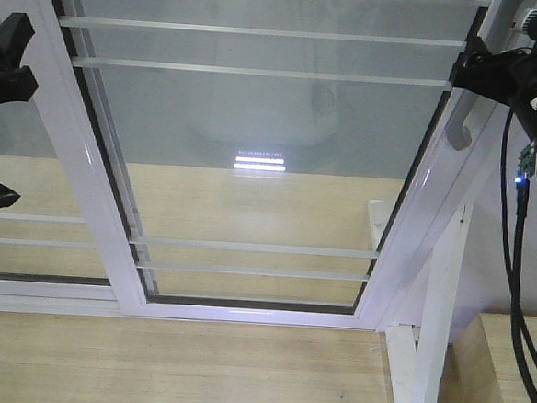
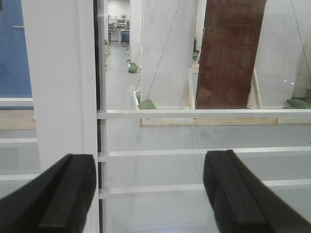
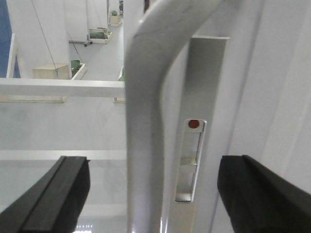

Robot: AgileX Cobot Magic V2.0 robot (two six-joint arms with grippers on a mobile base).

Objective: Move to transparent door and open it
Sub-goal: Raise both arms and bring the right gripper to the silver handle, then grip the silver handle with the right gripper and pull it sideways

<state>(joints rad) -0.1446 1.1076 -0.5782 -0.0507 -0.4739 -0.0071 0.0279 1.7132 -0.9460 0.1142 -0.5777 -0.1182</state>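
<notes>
The transparent door (image 1: 253, 163) fills the front view, a clear pane with thin white bars in a glossy white frame. Its curved grey handle (image 1: 459, 130) sits on the right stile. My right gripper (image 1: 469, 68) hangs at that stile, level with the straight part of the handle. In the right wrist view the right gripper (image 3: 155, 162) is open, and the handle (image 3: 146, 121) runs upright between its fingers (image 3: 53, 199) without touching either. My left gripper (image 1: 11, 64) is at the door's left stile (image 2: 63, 82). The left gripper (image 2: 148, 158) is open, facing stile and glass, holding nothing.
A slim lock slider with a red dot (image 3: 194, 124) sits beside the handle. Another barred glass panel (image 1: 27, 231) lies left of the door. A white wooden post (image 1: 440, 315) stands at the right. Through the glass, a brown door (image 2: 231, 53) and white panels show.
</notes>
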